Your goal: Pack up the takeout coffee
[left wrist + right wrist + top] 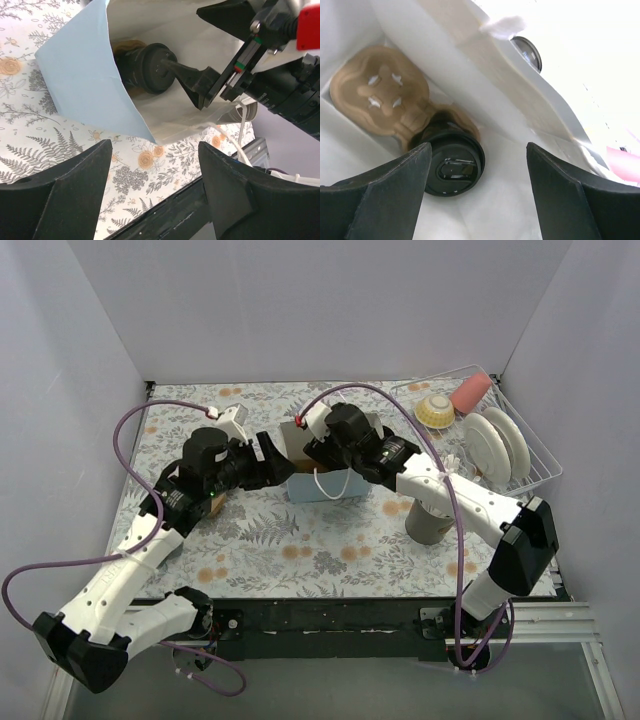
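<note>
Floral table (pixel 300 540) bears bag (pixel 85 75) with black-lidded cup (pixel 452 167) inside; left end effector (pixel 152 165), right end effector (pixel 479 160) released.

A faintly glossy black plastic lid (pixel 454 169) is pictured with a rough brown moulded-pulp tray (pixel 375 90), both enclosed by a smooth, matt paper bag (pixel 85 75), pale blue outside, white within, on floral-printed cloth (pixel 30 130).

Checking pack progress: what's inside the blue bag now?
In the blue bag: a brown pulp carrier on the bottom, one black lidded cup seated in it, its other slot empty. The lid and bag walls hide part of the cup's body.
</note>
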Controlling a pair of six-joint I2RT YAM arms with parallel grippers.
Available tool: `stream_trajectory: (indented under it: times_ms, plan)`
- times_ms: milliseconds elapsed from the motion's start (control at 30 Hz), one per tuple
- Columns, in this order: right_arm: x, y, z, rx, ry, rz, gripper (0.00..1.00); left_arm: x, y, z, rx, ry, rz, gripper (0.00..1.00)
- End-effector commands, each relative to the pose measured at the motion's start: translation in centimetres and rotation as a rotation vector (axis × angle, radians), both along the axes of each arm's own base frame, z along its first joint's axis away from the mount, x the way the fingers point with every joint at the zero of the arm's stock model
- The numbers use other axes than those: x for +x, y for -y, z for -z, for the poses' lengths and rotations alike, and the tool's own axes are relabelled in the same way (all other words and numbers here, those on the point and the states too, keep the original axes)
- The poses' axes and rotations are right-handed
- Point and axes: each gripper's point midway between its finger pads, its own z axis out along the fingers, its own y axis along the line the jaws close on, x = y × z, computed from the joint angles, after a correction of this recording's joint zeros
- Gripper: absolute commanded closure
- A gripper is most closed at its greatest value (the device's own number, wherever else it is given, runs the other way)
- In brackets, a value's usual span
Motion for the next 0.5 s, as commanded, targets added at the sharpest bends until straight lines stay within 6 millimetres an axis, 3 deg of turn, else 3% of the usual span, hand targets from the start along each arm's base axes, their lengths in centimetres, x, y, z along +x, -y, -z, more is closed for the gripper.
stream_trajectory:
  times_ms: [0, 467]
  plan:
    - [1.8, -1.4, -3.5, 0.112, 0.056, 0.017, 0.16, 0.1, -1.0, -1.6, 0.035, 0.061, -0.03, 0.3]
    - [2.6, -1.4, -6.3, 0.19, 0.077, 0.039, 0.17, 0.0, -1.8, -2.3, 0.074, 0.074, -0.044, 0.27]
